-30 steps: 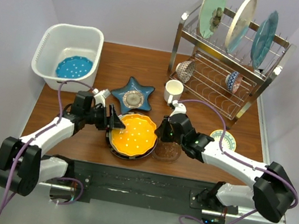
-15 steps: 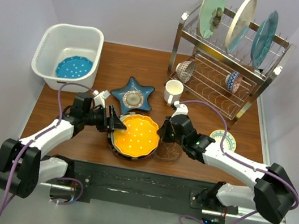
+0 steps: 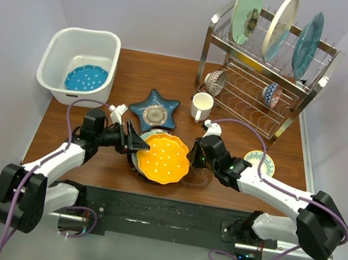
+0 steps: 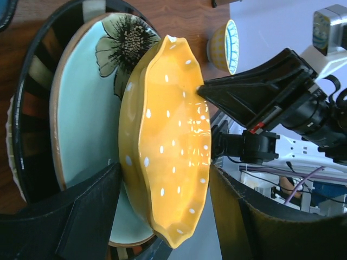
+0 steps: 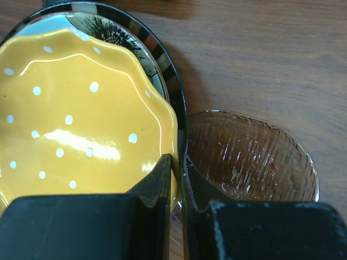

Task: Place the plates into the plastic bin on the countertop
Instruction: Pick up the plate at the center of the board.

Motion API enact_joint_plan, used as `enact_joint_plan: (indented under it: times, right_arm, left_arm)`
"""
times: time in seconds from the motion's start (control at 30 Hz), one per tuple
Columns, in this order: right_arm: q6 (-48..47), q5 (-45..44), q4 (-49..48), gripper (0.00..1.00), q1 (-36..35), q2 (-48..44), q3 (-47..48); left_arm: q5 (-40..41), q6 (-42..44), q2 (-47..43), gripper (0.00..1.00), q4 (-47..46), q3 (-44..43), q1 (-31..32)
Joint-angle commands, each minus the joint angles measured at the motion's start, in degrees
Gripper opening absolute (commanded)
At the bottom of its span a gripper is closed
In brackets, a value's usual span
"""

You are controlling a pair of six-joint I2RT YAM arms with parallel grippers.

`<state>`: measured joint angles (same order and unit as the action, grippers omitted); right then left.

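Orange, scalloped and white-dotted, the top plate (image 3: 162,158) tilts up off the pale green flower plate (image 4: 81,108) and the black-rimmed plate (image 4: 32,108) stacked beneath it on the countertop (image 3: 138,64). The right gripper (image 5: 176,173) pinches its right rim. The left gripper (image 3: 138,143) stands spread, one finger on either side of its left edge. Just right of it sits a glass bowl (image 5: 249,157), and behind it a blue star dish (image 3: 155,111). Well off to its back left is the plastic bin (image 3: 61,44), holding a blue plate (image 3: 86,78).

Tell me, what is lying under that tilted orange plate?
Under the orange plate lies a pale green flower plate, itself on a black-rimmed plate. Anything deeper in the stack is covered.
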<state>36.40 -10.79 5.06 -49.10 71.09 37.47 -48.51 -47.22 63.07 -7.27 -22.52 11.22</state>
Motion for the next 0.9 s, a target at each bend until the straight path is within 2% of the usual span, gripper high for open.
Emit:
enact_joint_plan:
  times: [0.0,0.47,0.6,0.87]
  right_arm:
    - [2.09,6.74,-1.90,0.00,-1.61,0.89,-0.47]
    - [2.80,6.22,-1.81,0.00,-1.61,-0.86,-0.47]
    - [3.15,5.69,-1.72,0.00,-1.61,-1.57,-0.56]
    - [3.41,4.55,-1.28,0.00,-1.61,-3.06,-0.47]
  left_arm:
    - [-11.69,-5.25,-1.19,0.69,-7.76,0.37,1.61]
    - [-10.03,3.09,-0.05,0.67,2.07,-1.64,1.61]
    - [-7.22,8.19,0.47,0.60,11.01,-4.45,1.61]
    - [-4.31,14.60,1.44,0.48,18.77,-7.36,1.61]
